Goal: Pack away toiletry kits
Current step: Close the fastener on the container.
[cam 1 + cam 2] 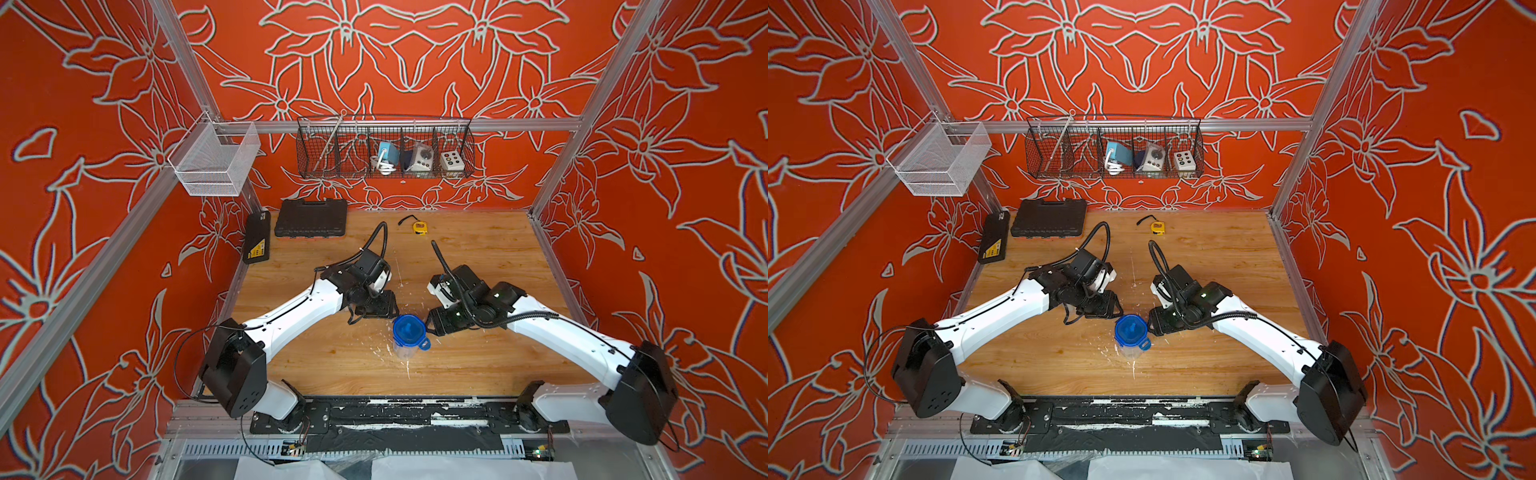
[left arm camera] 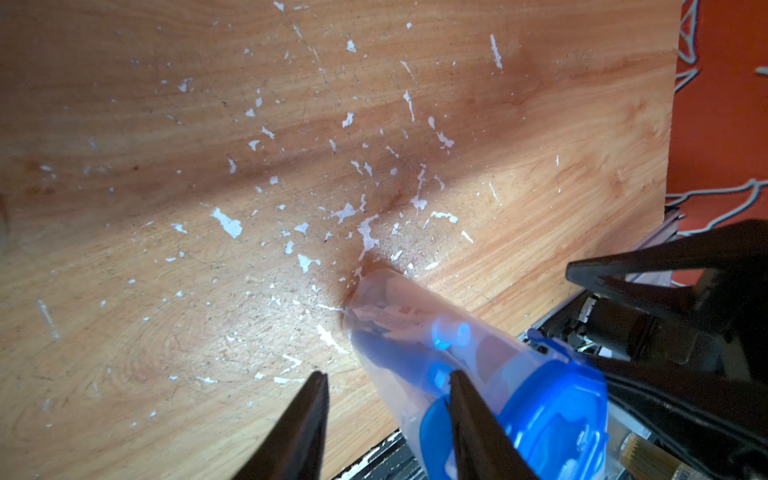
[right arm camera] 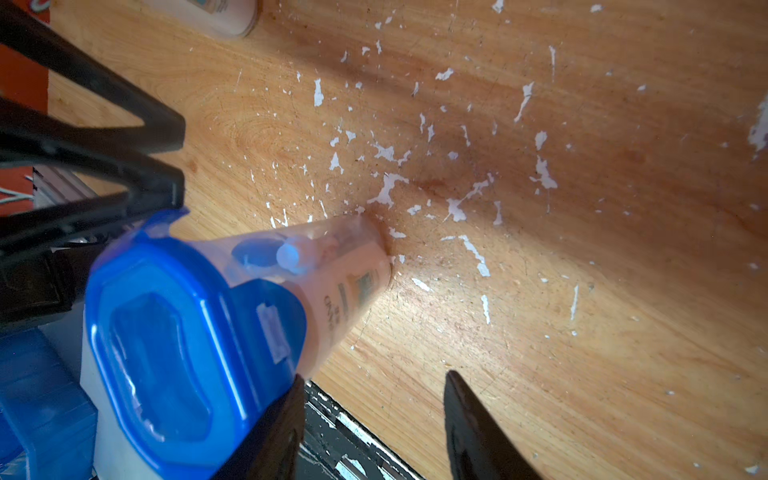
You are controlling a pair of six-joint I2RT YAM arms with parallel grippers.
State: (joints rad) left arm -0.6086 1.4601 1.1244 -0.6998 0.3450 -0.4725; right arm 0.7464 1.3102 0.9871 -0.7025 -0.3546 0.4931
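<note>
The tub [image 1: 409,349] stands upright at the lower centre of both top views. Its blue lid [image 1: 409,329] is on, and blue and white items show dimly through the clear wall. The left fingers [image 2: 305,424] are spread with nothing between them. One lies against a lid tab, and the tub sits outside the gap. The right fingers [image 3: 469,419] are likewise spread and empty, with one at the lid's rim.

The step looks like snapping the tabs shut. To do it well, press each tab down and inward while the other fingers steady the lid from the far side. The tall, narrow tub would likely tip or skid under a one-sided push. A tab jutting out at the lid's lower right may be unlatched.

The wood-grain counter [image 1: 478,257] is flecked with white chips around the tub. Two black cases [image 1: 311,218] lie at its upper left, with a tape measure [image 1: 419,227] further right. The red flowered walls [image 1: 415,62] carry a wire basket [image 1: 332,145] and a mesh basket [image 1: 216,160].
</note>
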